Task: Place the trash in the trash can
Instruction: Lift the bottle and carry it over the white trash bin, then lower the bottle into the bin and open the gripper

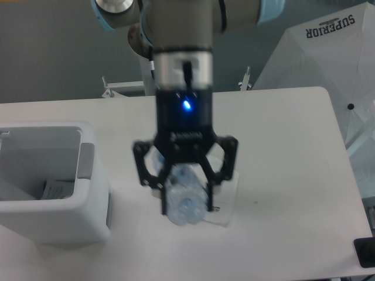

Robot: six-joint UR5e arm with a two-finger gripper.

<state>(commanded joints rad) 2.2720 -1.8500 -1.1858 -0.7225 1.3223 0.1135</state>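
Note:
My gripper (186, 202) hangs well above the table, shut on the crushed bluish plastic bottle (184, 205), which points down between the fingers. Beneath and behind it the crinkled clear plastic bag (225, 202) lies flat on the table, mostly hidden by the gripper. The white trash can (50, 181) stands at the left, open at the top, with a grey panel on its right rim and a piece of printed paper or plastic inside.
A white umbrella-like cover (328, 64) marked SUPERIOR stands beyond the table's right back corner. A dark object (364, 253) sits at the table's front right edge. The arm's base (161, 70) rises at the back centre.

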